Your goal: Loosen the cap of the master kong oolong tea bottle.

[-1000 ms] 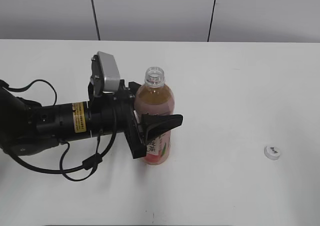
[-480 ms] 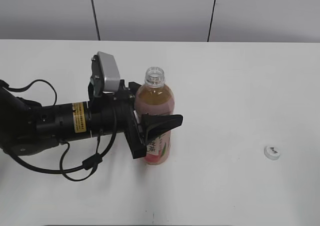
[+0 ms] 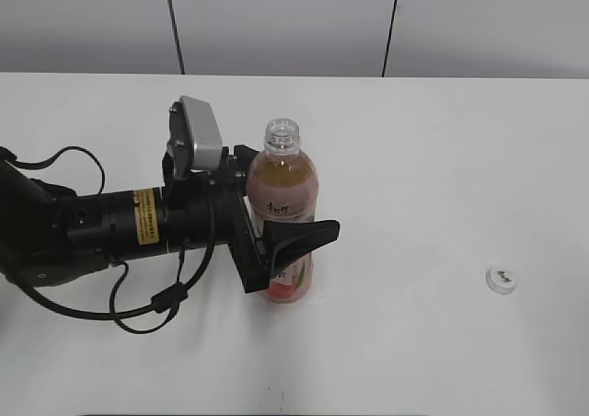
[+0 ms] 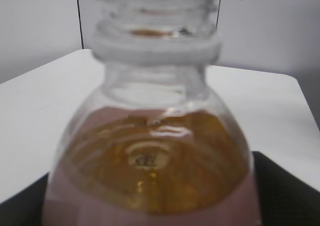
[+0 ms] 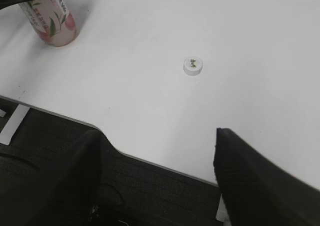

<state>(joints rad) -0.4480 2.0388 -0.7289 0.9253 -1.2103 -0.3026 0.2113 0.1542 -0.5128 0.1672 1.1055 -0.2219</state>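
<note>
The master kong oolong tea bottle [image 3: 283, 181] stands upright on the white table with its threaded neck bare. It fills the left wrist view [image 4: 150, 161] and shows at the top left of the right wrist view [image 5: 50, 21]. The white cap [image 3: 501, 280] lies on the table far to the right, apart from the bottle, and shows in the right wrist view [image 5: 192, 65]. My left gripper [image 3: 294, 200] is around the bottle's body, its near finger slightly off the label, open. My right gripper [image 5: 157, 136] is open and empty over the table's front edge, out of the exterior view.
The white table [image 3: 433, 158] runs back to a grey panelled wall. The left arm [image 3: 101, 223] with its cables lies across the table's left side. The table's front edge [image 5: 150, 163] and a dark floor show below the right gripper.
The left gripper's near finger has moved away from the bottle toward the camera, uncovering more of the label. The cap has not moved.
</note>
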